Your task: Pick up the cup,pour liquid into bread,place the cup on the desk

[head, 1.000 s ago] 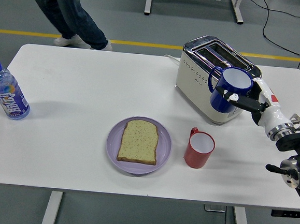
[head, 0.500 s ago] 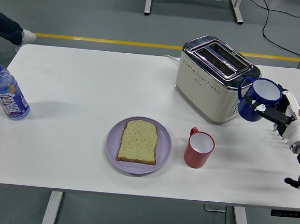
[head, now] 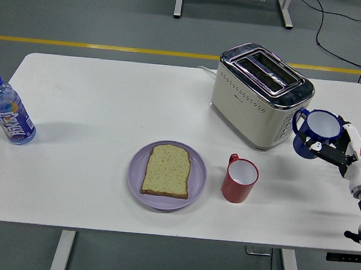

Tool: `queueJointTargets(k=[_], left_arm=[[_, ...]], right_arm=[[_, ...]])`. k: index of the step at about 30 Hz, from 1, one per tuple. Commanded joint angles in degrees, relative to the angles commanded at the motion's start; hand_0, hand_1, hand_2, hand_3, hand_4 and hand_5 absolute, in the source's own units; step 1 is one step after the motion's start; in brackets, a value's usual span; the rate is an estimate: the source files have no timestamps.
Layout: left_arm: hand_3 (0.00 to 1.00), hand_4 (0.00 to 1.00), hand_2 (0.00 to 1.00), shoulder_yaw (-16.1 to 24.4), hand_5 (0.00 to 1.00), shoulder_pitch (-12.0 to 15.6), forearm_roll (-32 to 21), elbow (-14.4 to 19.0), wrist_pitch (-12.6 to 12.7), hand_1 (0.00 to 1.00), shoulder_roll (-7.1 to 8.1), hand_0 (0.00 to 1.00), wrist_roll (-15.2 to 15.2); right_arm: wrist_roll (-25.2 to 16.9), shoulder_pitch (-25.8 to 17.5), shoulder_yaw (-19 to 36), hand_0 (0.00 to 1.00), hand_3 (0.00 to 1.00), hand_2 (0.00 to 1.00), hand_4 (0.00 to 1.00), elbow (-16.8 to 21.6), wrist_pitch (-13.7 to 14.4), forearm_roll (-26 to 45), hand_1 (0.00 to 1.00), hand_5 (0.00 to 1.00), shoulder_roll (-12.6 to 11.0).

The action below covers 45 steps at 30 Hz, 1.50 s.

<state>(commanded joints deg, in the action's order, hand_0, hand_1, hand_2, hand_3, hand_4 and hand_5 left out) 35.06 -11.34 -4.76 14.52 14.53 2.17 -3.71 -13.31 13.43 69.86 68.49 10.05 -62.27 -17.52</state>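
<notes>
— Where is the right hand (head: 337,147)?
— Low at the table's right edge, fingers wrapped around the blue cup (head: 315,132), upright beside the toaster (head: 259,94).
— And the containers?
— Bread (head: 167,169) lies on the purple plate (head: 136,176); the red mug (head: 239,179) looks empty.

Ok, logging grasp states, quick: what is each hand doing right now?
Left hand: not in view.
Right hand: closed on the blue cup, beside the toaster.
</notes>
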Motion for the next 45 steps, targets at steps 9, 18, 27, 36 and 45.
queueJointTargets(k=[9,18,27,36,45], left_arm=[[0.611,0.396,0.773,0.5,0.998,0.1,1.1,0.0,0.0,0.756,-0.17,0.690,-0.4],[0.611,0.396,0.773,0.4,0.998,0.2,0.9,0.0,-0.1,0.756,-0.18,0.690,-0.3],[0.611,0.396,0.773,0.1,0.998,0.1,0.4,0.0,-0.2,0.756,-0.22,0.690,-0.2],[0.611,0.396,0.773,0.0,0.998,0.0,0.3,0.0,-0.3,0.756,-0.20,0.690,-0.2],[0.611,0.396,0.773,0.1,0.998,-0.2,0.5,0.0,-0.2,0.756,-0.18,0.690,-0.3]], right_arm=[[-0.3,-0.1,0.5,0.463,0.532,0.529,0.607,-3.3,0.1,-0.5,0.405,0.002,0.9],[-2.2,0.2,-0.6,0.462,0.533,0.529,0.601,-7.1,0.3,-1.4,0.406,0.002,1.8],[-6.0,1.0,-2.3,0.465,0.534,0.530,0.600,-11.3,0.0,-1.1,0.407,0.002,2.5],[-8.2,0.5,-4.0,0.471,0.535,0.532,0.592,-13.7,0.4,-0.8,0.411,0.002,3.0],[-9.4,-0.3,-6.1,0.473,0.535,0.532,0.590,-14.2,1.1,0.0,0.412,0.002,3.0]])
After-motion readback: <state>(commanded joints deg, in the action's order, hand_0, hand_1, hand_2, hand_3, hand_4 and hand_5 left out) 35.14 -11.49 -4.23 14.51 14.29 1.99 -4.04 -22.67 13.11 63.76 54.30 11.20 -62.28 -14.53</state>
